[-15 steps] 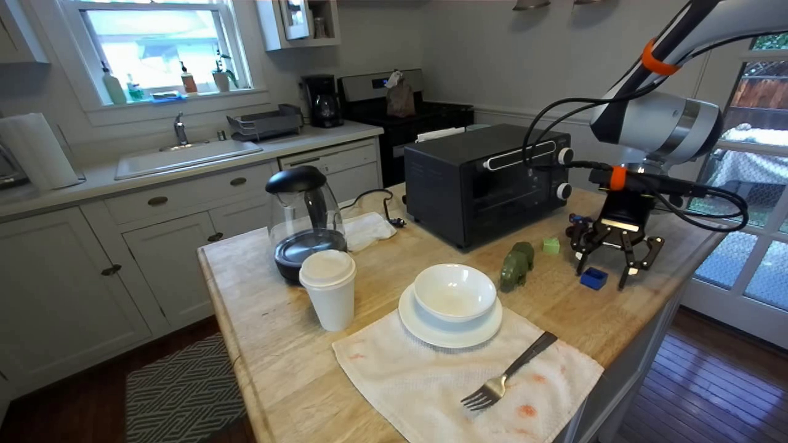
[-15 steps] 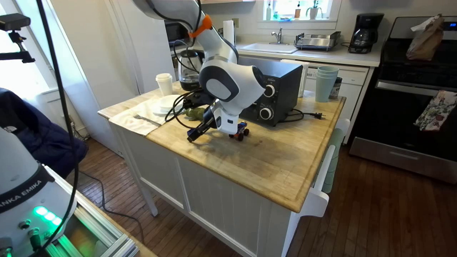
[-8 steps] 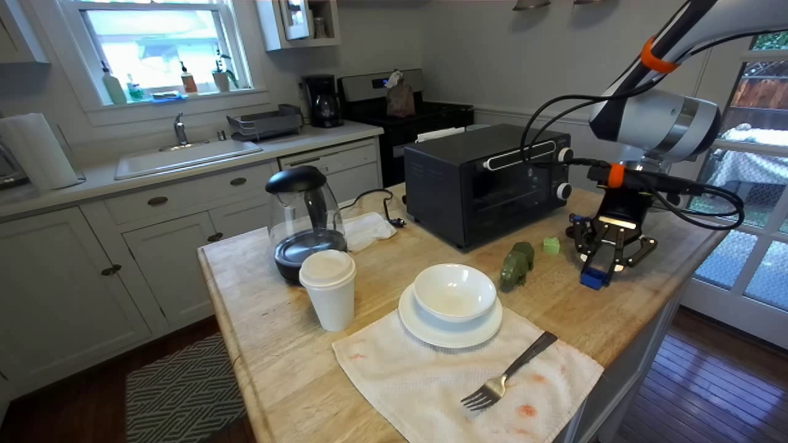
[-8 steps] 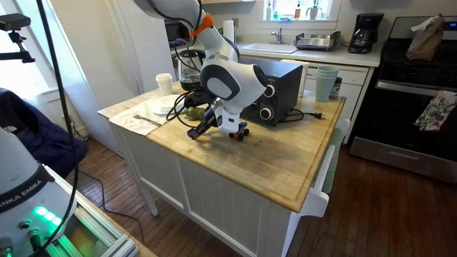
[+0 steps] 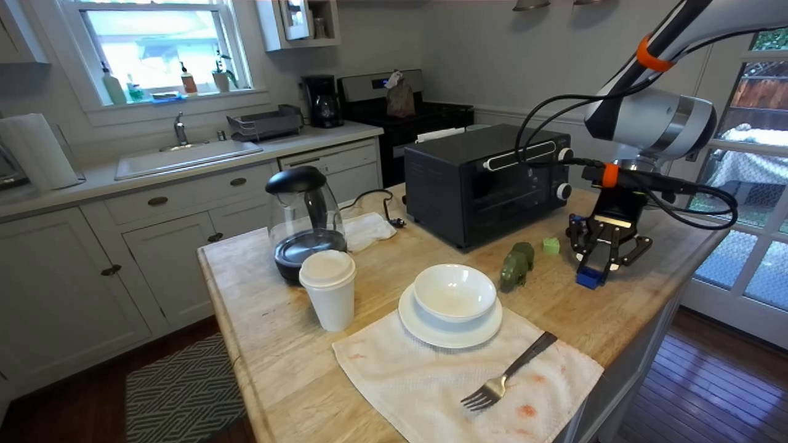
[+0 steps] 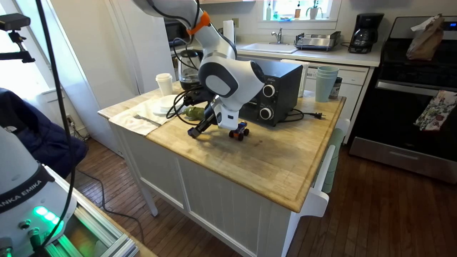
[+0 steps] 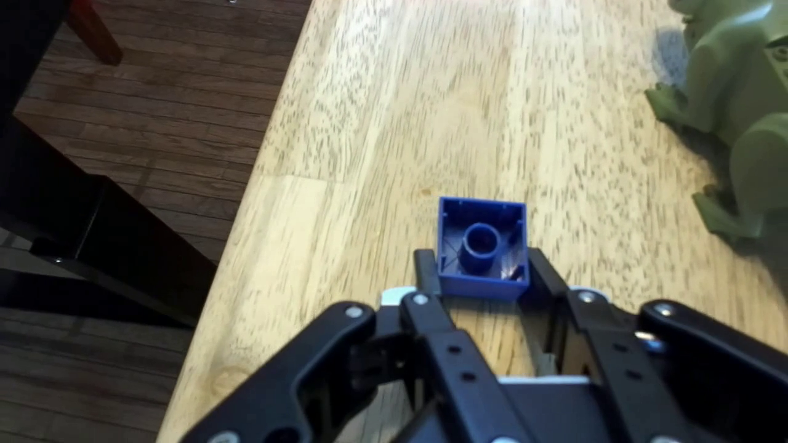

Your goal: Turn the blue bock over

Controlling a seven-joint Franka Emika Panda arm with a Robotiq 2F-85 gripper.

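Block (image 7: 482, 251), blue, pinched in gripper (image 7: 484, 271), one finger against each side. Hollow face, round tube inside, shows in the wrist view. It's at the table (image 5: 289, 344), can't tell if touching or just above. In an exterior view, green cube (image 5: 551, 246) and green figure (image 5: 517, 266) are near it, oven (image 5: 434, 197) behind them. Bowl (image 5: 455, 292) on plate (image 5: 454, 337), plate on cloth (image 5: 425, 381), fork (image 5: 520, 364) on cloth too. Cup (image 5: 331, 301) just beside kettle (image 5: 308, 221). In an exterior view, truck (image 6: 239, 131) stands near oven.
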